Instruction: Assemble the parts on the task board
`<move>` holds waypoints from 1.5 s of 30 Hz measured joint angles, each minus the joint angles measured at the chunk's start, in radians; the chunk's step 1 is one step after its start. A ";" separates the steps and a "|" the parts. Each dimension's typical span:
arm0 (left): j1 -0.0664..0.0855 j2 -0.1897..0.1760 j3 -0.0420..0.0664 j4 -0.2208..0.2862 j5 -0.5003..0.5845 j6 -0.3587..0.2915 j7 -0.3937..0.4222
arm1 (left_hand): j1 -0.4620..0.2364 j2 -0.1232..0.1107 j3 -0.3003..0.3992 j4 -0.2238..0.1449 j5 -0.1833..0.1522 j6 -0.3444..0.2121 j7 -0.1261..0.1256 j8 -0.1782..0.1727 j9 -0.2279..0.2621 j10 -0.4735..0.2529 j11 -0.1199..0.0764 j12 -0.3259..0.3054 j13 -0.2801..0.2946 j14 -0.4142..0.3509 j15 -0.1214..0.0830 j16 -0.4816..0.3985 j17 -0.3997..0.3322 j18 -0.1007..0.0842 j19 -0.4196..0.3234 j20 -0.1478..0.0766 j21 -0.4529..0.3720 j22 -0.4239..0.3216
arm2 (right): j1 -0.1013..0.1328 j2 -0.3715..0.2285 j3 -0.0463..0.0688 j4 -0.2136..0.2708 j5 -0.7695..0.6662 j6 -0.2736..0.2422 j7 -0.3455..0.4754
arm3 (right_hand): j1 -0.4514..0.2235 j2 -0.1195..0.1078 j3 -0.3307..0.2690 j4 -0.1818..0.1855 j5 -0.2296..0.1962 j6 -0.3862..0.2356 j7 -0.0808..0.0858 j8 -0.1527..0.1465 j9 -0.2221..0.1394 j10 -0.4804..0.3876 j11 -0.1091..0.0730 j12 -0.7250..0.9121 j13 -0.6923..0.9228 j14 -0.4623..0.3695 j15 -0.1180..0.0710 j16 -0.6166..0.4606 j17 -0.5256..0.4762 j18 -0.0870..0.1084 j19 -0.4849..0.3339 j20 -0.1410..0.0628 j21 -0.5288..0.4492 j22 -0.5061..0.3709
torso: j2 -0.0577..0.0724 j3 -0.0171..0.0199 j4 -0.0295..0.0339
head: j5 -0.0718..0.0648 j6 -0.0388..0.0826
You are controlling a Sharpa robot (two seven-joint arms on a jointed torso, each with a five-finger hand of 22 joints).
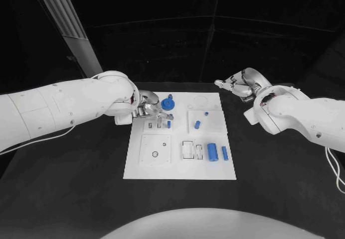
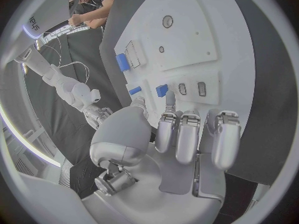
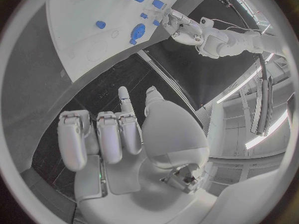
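Head view: right hand (image 1: 239, 85) hovers off the task board's (image 1: 180, 169) far corner.

bare black surface (image 1: 65, 189) lies all round the task board (image 1: 180, 169); the left hand (image 1: 146, 108) crowds its far left corner beside the blue parts (image 1: 167, 104).

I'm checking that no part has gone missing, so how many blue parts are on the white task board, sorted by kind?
blue wheel-shaped part: 1
large blue cylinder: 1
slim blue bar: 1
small blue pegs: at least 4
Total: at least 7 blue parts
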State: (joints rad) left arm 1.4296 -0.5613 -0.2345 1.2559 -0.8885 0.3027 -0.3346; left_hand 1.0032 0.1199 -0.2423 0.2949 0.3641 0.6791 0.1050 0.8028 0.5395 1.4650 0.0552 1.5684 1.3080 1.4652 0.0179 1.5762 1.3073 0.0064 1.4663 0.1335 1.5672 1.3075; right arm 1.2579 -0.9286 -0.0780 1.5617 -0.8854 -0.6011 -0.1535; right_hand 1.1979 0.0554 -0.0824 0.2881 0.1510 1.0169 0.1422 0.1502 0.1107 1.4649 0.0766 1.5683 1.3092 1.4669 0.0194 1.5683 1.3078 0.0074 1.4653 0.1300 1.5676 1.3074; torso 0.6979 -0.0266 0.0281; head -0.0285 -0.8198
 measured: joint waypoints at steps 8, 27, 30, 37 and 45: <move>-0.008 0.038 0.000 -0.035 -0.001 0.015 -0.032 | -0.006 0.001 -0.003 -0.003 0.000 0.000 0.000 -0.005 0.002 0.000 0.000 0.000 0.000 0.000 0.000 0.000 0.000 0.000 0.000 0.000 0.000 0.000 | 0.000 0.005 0.000 -0.008 -0.002 0.005 -0.013 | 0.000 0.000 0.000 0.000 0.004 0.000 0.000 0.000 0.001 0.000 0.000 0.000 0.000 0.000 0.000 0.000 0.000 0.000 0.000 0.000 0.000 0.000 | 0.000 0.0001 0.0000 | 0.000 -0.003; -0.018 0.083 0.000 -0.080 -0.002 0.045 -0.091 | 0.000 0.008 -0.003 -0.003 0.000 -0.004 0.004 -0.019 0.014 0.000 0.000 0.000 0.000 0.000 0.000 0.000 0.000 0.000 0.000 0.000 -0.009 0.000 | 0.000 0.020 0.000 -0.016 -0.003 0.017 -0.028 | 0.004 0.004 0.000 0.000 0.004 0.000 0.000 0.000 0.000 0.000 0.000 0.000 0.000 0.000 0.000 0.000 0.000 0.000 0.000 0.000 0.000 0.000 | 0.000 0.0004 0.0012 | -0.001 -0.012; -0.019 0.085 0.000 -0.081 -0.002 0.046 -0.093 | 0.000 0.008 -0.003 -0.003 0.000 -0.004 0.004 -0.019 0.014 0.000 0.000 0.000 0.000 0.000 0.000 0.000 0.000 0.000 0.000 0.000 -0.009 0.000 | 0.000 0.021 0.000 -0.018 -0.003 0.019 -0.030 | 0.004 0.004 0.000 0.000 0.004 0.000 0.000 0.000 0.000 0.000 0.000 0.000 0.000 0.000 0.000 0.000 0.000 0.000 0.000 0.000 0.000 0.000 | 0.000 0.0003 0.0013 | -0.001 -0.013; -0.021 0.094 0.000 -0.084 -0.002 0.046 -0.094 | 0.005 0.013 -0.003 -0.003 0.001 -0.004 0.004 -0.019 0.024 0.000 0.000 0.000 0.000 0.000 0.000 0.000 0.000 0.000 0.000 0.000 -0.009 0.000 | -0.001 0.026 0.000 -0.022 -0.004 0.023 -0.037 | 0.004 0.004 0.000 0.000 0.004 0.000 0.000 0.000 0.000 0.000 0.000 0.000 0.000 0.000 0.000 0.000 0.000 0.000 0.000 0.000 0.000 0.000 | -0.001 -0.0004 0.0015 | -0.004 -0.013; -0.022 0.100 0.000 -0.090 -0.002 0.046 -0.094 | 0.010 0.009 -0.003 -0.003 0.015 -0.004 0.004 -0.024 0.033 0.000 0.000 0.000 0.000 0.000 0.000 0.000 0.000 0.000 0.000 0.000 -0.009 0.000 | -0.001 0.028 -0.001 -0.023 -0.006 0.027 -0.044 | 0.004 0.004 -0.003 0.003 0.007 -0.004 0.004 0.000 0.000 0.000 0.000 0.000 0.000 0.000 0.000 0.000 0.000 0.000 0.000 0.000 0.000 0.000 | -0.001 -0.0004 0.0015 | -0.007 -0.015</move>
State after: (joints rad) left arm 1.4073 -0.4610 -0.2344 1.1654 -0.8906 0.3488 -0.4288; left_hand 1.0129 0.1293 -0.2450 0.2922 0.3790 0.6752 0.1087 0.7787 0.5722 1.4650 0.0552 1.5684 1.3080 1.4652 0.0180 1.5762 1.3073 0.0065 1.4661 0.1337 1.5587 1.3075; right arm 1.2571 -0.9009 -0.0786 1.5385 -0.8909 -0.5741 -0.1978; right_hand 1.2018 0.0595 -0.0850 0.2908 0.1576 1.0134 0.1459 0.1501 0.1109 1.4649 0.0767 1.5683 1.3092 1.4669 0.0194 1.5683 1.3075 0.0074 1.4654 0.1301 1.5676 1.3074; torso 0.6969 -0.0269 0.0296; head -0.0358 -0.8348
